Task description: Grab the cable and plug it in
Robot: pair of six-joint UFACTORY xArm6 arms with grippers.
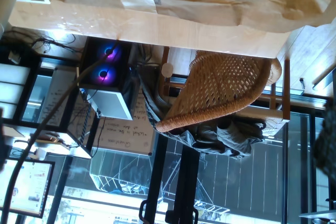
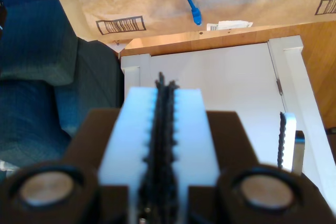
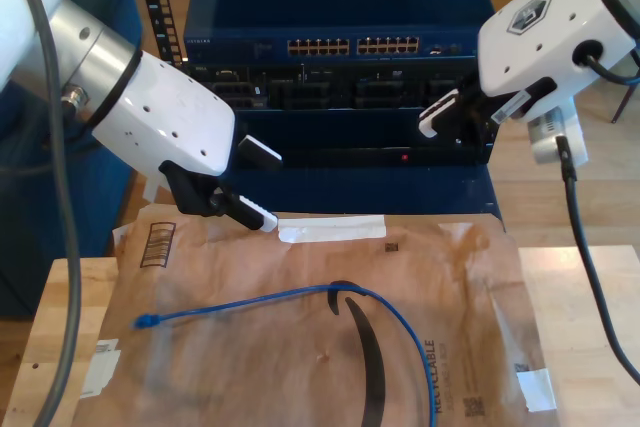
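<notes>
The cable [image 3: 300,294] lies loose on brown paper [image 3: 250,377] spread over the tabletop [image 3: 60,317]. It runs in a shallow arc, and its plug [image 3: 145,321] ends toward the exterior view's left. Nothing holds it. In the second wrist view the plug [image 2: 196,17] sits ahead of my second pincer [image 2: 164,90], well apart from the tips. That pincer is clenched on nothing, with its toothed pads pressed together. In the exterior view it is raised at the right, close to the front of the blue switch. Another arm [image 3: 540,37] hangs at the exterior view's left, above the paper's far edge. Its pincer is open. The first wrist view looks out into the room, at a wicker chair [image 1: 220,90].

The grab has not started, and I see several ways it could fail:
- **Clenched pads:** coming down like this would only push the cable aside, so the pincer must release first.
- **Thin cable:** it lies flat on crinkled paper, so the pads could pinch the paper too, or slide off the jacket.
- **Grip point:** a grip far behind the plug would let the end droop and twist, spoiling its line-up with a port [image 3: 350,46].
- **Plug latch:** if it faces the wrong way, the plug will jam.
- **Other arm:** it hangs by the paper's far edge, so the two arms may clash there.
</notes>
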